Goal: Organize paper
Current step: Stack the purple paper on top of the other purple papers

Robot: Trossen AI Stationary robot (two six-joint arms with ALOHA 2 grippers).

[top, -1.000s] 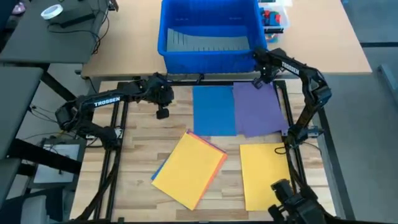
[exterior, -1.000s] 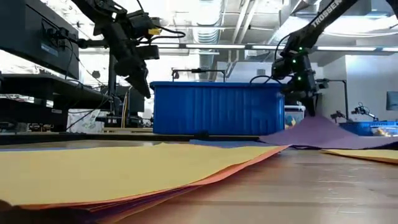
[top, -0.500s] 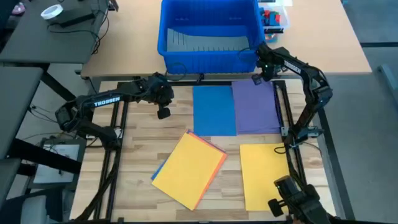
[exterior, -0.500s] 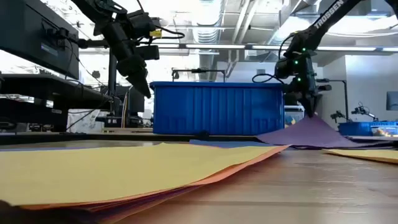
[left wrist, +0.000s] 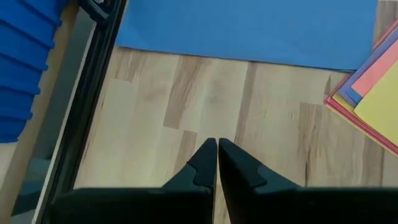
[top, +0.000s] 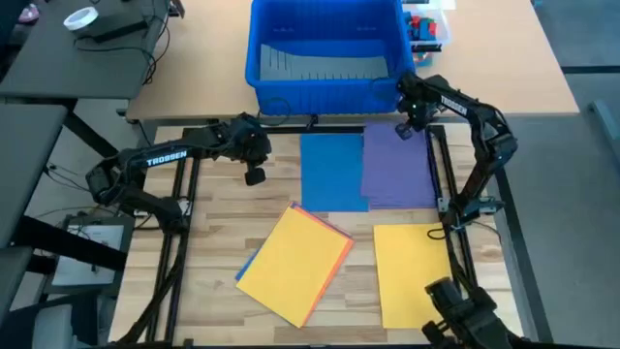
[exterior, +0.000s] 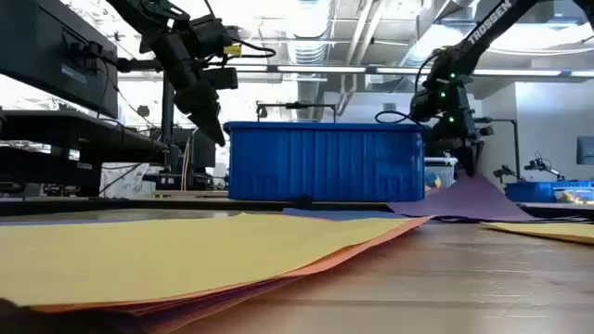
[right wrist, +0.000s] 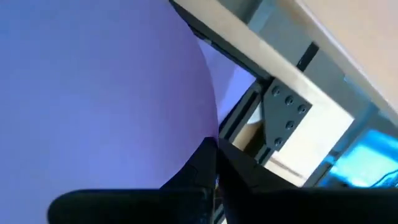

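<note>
High view: purple sheet [top: 397, 170] lies beside the blue sheet [top: 333, 172] on the worktop [top: 218, 233], its far corner pinched and lifted by the right hand [top: 406, 126]. Yellow-topped stack [top: 295, 264] and single yellow sheet [top: 411, 273] lie nearer. Left hand [top: 254, 176], pressed together, hovers over bare wood.

Purple sheet [top: 397, 167]; blue sheet [top: 333, 172]; yellow sheet [top: 411, 272]; yellow-topped stack [top: 294, 263] with orange and blue edges; blue bin [top: 325, 44]; pale wood-grain worktop [top: 208, 242]; black fingers [left wrist: 214, 163].
</note>
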